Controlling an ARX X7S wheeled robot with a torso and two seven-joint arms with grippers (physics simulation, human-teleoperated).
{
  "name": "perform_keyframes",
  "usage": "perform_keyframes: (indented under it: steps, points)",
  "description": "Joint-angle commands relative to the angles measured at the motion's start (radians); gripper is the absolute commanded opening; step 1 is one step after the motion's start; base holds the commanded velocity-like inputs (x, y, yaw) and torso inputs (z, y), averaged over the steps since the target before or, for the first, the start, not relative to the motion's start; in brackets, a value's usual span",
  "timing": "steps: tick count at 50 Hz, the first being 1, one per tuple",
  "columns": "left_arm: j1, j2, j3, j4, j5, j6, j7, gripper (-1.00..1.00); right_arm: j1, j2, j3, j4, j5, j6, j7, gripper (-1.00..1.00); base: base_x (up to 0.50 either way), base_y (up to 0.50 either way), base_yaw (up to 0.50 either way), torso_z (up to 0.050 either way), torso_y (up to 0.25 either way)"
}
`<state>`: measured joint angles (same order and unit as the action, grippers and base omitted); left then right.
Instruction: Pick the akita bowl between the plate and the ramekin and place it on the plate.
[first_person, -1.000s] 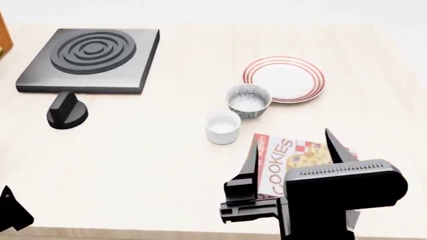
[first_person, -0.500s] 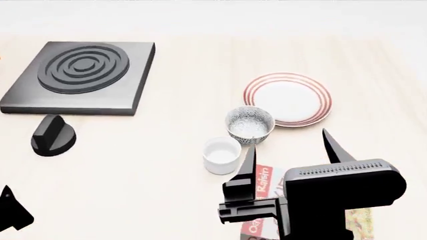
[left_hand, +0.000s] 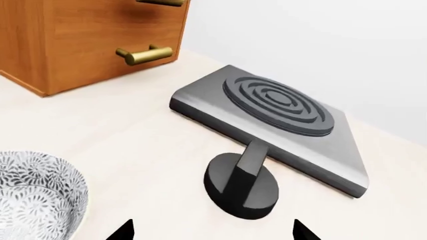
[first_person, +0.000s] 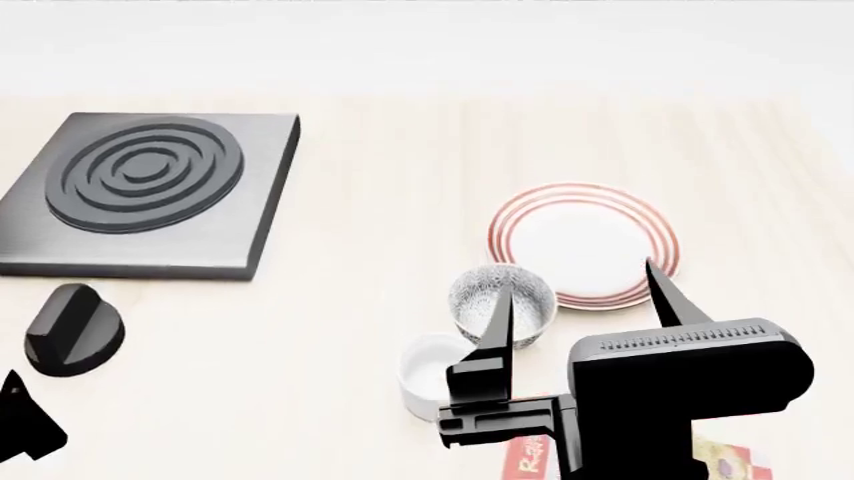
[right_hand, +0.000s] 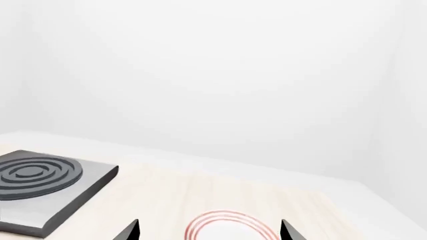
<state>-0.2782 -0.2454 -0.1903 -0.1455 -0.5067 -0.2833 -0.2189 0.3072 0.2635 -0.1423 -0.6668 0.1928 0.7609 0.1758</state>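
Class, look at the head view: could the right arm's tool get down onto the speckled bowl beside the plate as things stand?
Probably yes. The right tool hangs open just short of the akita bowl, and nothing covers the bowl; the ramekin stands close alongside.

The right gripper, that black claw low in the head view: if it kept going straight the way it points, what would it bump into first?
Probably the akita bowl. The right gripper is open, its tips framing the bowl and the plate just beyond. Height is unclear: its wrist camera shows only the plate, so it might pass over.

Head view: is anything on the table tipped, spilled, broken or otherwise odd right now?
Nothing stands out. The speckled bowl and white ramekin stand upright beside the red-ringed plate, which lies flat and holds nothing. The burner plate and its knob look intact.
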Motion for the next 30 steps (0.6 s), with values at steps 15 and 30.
perform_keyframes:
  steps: [15,30]
  points:
    - [0.002,-0.004,0.005,0.000,-0.009,0.004,-0.005,1.00,-0.001,0.007,0.000,0.005,0.012,-0.006,0.009,1.00,0.26,0.00,0.00,0.000,0.000]
    - [0.002,-0.007,0.009,-0.001,-0.013,0.007,-0.007,1.00,0.002,0.011,-0.006,0.010,0.017,-0.007,0.015,1.00,0.26,0.00,0.00,0.000,0.001]
